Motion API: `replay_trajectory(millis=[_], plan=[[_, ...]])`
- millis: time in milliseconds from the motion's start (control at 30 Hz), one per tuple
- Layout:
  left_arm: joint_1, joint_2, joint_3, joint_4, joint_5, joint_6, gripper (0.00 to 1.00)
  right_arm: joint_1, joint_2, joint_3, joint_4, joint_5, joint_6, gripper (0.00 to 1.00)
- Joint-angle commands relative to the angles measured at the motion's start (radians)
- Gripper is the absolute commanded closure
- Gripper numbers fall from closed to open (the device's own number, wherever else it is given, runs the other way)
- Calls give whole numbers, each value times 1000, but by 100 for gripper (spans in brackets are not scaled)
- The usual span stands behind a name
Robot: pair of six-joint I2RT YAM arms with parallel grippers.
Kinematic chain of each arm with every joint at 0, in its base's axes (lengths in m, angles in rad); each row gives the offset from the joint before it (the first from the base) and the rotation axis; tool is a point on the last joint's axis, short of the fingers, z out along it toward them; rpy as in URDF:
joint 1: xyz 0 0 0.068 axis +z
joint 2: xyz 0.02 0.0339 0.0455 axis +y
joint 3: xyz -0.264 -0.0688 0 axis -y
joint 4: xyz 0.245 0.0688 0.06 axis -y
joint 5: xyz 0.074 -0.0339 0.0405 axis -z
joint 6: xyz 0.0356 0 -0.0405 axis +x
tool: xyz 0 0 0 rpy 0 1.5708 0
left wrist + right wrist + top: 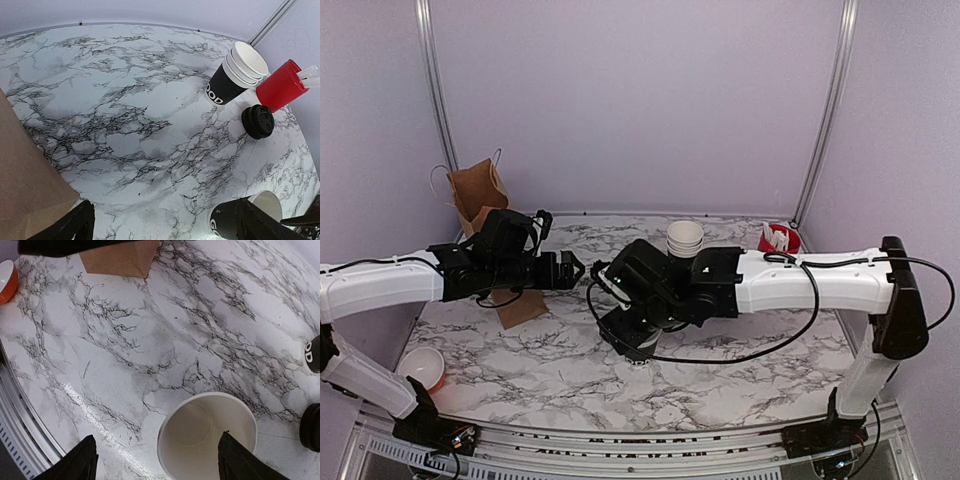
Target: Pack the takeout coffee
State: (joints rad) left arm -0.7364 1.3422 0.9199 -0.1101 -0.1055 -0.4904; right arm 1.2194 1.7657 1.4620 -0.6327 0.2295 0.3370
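Looking down the right wrist, I see the right gripper (156,436) spread wide, the small black paper cup (200,435) upright between its fingers — open-topped, not pinched. The round black plastic lid (257,121) lies on the marble table (125,100); the left gripper (165,204) is spread too.

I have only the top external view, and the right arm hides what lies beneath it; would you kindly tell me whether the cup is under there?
Observer: Yes. The right wrist view shows the cup standing upright between the open fingers of the right gripper, with one finger clear of it.
Operator: Thank you. Is its lid on?
Observer: No, the cup is open and white inside. The left wrist view shows the lid lying on the table beside the red cup.
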Motion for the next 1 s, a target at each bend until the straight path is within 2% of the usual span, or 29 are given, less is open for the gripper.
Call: replay_trajectory(millis=[0, 200, 400, 700, 833, 967], plan=[[8, -17, 26, 0, 8, -7, 1, 2, -59, 45, -7, 4, -4, 14], [8, -20, 28, 0, 7, -6, 1, -16, -103, 37, 0, 6, 1, 9], [9, -14, 30, 0, 9, -6, 1, -69, -179, 3, 16, 9, 7, 9], [9, -13, 40, -2, 12, -4, 1, -206, -287, -122, 44, 69, 22, 8], [9, -11, 42, -2, 15, -4, 1, -282, -327, -233, 95, 103, 9, 8], [9, -11, 39, -5, 14, -6, 1, -405, -356, -332, 142, 57, 10, 8]])
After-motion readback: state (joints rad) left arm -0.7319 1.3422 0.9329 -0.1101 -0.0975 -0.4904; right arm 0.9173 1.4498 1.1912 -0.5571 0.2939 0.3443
